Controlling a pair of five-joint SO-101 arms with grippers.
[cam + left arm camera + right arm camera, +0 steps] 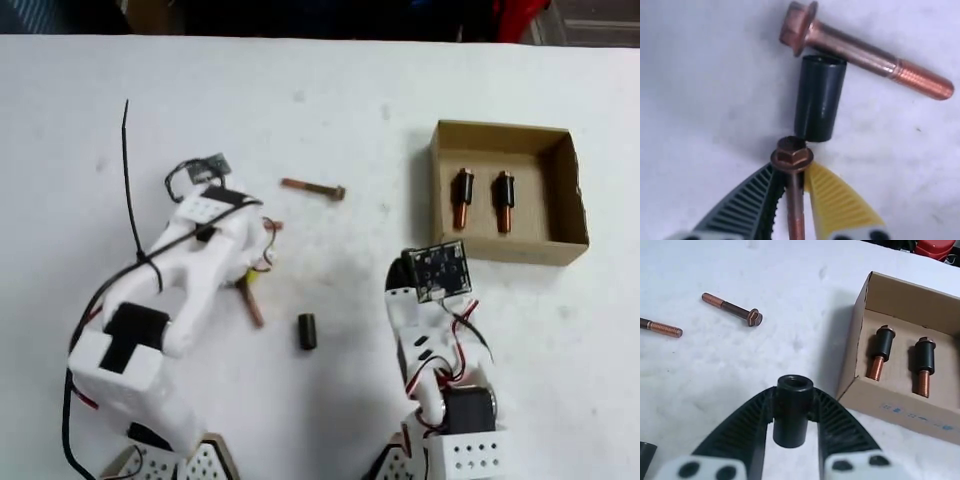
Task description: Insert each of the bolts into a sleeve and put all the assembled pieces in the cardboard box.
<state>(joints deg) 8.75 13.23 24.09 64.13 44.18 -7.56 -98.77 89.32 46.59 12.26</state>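
Note:
My left gripper (795, 172) is shut on a copper bolt (795, 210), with the bolt's hex head sticking out past the fingertips. Just beyond that head a black sleeve (819, 97) lies on the table, and a loose bolt (865, 55) lies behind it. My right gripper (792, 397) is shut on another black sleeve (791, 412), held upright above the table, short of the cardboard box (855, 340). The box (560, 195) holds two assembled pieces (462, 198) (503, 200). From above, one bolt (313, 188) lies mid-table and a sleeve (307, 331) lies between the arms.
The white table (350, 90) is bare at the back and far left. A black cable (130, 180) rises from the left arm (190, 270). The right arm (430, 330) stands just in front of the box. Another bolt (253, 303) lies beside the left gripper.

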